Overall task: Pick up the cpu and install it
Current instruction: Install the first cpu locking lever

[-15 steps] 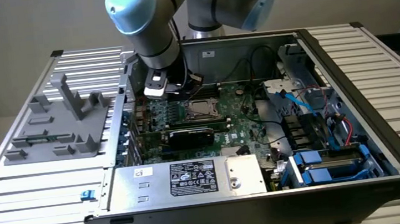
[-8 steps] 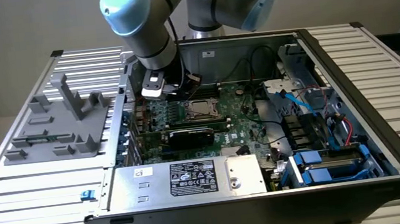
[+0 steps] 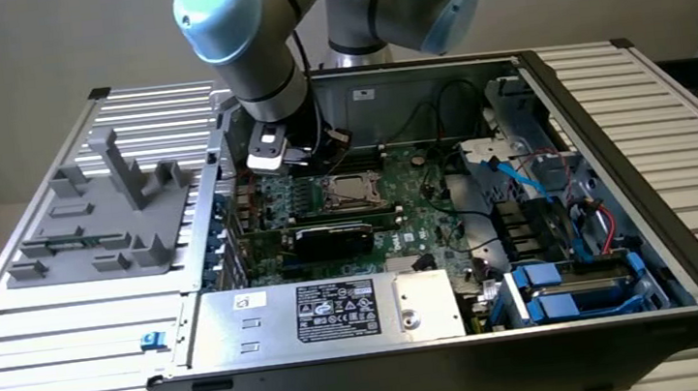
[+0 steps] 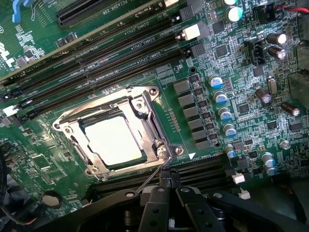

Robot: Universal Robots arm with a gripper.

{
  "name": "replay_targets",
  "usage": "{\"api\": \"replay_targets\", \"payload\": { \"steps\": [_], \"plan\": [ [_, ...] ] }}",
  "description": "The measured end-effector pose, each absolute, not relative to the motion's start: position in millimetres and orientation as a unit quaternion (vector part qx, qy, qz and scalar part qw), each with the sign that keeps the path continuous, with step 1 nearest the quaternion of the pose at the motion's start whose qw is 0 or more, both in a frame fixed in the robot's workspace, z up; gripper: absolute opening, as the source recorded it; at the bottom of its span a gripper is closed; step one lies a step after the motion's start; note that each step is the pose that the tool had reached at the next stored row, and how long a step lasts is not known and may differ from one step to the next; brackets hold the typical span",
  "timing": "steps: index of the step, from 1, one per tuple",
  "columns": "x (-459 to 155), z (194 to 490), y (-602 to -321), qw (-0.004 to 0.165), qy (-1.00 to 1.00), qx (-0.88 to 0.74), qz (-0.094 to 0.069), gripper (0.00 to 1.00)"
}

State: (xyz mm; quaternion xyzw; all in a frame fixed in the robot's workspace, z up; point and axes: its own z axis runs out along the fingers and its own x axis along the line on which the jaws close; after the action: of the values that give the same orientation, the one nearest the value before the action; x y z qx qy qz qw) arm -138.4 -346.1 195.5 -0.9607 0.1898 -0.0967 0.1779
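Cpu: We see the cpu [image 4: 113,140] lying flat, silver top upward, inside the socket frame [image 4: 145,104]. In the exterior view the cpu [image 3: 352,187] sits near the middle of the board, in the half nearer the case's far wall.
Socket frame: The metal frame borders the cpu on all four sides and overlaps its edges.
Lever wire: A thin lever wire [image 4: 152,178] runs from the frame corner nearest the gripper toward the fingertips. We cannot tell whether it touches them.
Motherboard: The green motherboard [image 4: 212,63] carries the socket. Long black memory slots [image 4: 96,58] run along one side of the frame, and a row of capacitors [image 4: 222,104] stands beside another.
Gripper: The gripper [image 4: 169,189] hangs above the board just beside the socket, off the cpu and apart from it. In the exterior view the gripper [image 3: 280,159] hangs over the board toward the case's left wall.
Jaws: Pressed together, with nothing pinched between them.
Arm: The arm [image 3: 248,41] reaches down into the case from above.
Case: The open computer case [image 3: 663,221] lies on its side on the table [image 3: 65,332].
Power supply: A silver labelled box [image 3: 322,313] fills the left part of the case's near edge.
Fixture: A grey fixture [image 3: 105,221] stands on the table beyond the case's left wall.
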Motion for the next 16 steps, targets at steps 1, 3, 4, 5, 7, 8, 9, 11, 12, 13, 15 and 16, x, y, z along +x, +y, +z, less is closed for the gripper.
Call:
{"api": "replay_targets", "payload": {
  "steps": [1, 3, 4, 5, 7, 8, 9, 11, 12, 13, 15, 16],
  "plan": [
    [-138.8, 195.7, -346.1, 0.178, 0.190, -0.961, -0.097, 0.11],
    [-139.2, 196.2, -346.4, 0.178, 0.190, -0.961, -0.097, 0.11],
    [-139.2, 196.3, -346.7, 0.178, 0.190, -0.961, -0.097, 0.11],
    [-139.3, 196.4, -347.1, 0.178, 0.190, -0.961, -0.097, 0.11],
    [-140.7, 196.6, -347.5, 0.179, 0.190, -0.961, -0.097, 0.11],
    [-142.0, 196.9, -347.5, 0.179, 0.190, -0.960, -0.096, 0.11],
    [-143.1, 197.5, -347.5, 0.180, 0.190, -0.960, -0.096, 0.11],
    [-143.4, 198.0, -348.0, 0.180, 0.190, -0.960, -0.096, 0.11],
    [-143.4, 198.0, -348.5, 0.181, 0.190, -0.960, -0.096, 0.11],
    [-143.5, 198.0, -348.8, 0.181, 0.190, -0.960, -0.096, 0.11],
    [-143.6, 198.0, -349.3, 0.183, 0.190, -0.960, -0.097, 0.11],
    [-143.6, 197.9, -349.3, 0.184, 0.190, -0.960, -0.097, 0.11]
  ]
}}
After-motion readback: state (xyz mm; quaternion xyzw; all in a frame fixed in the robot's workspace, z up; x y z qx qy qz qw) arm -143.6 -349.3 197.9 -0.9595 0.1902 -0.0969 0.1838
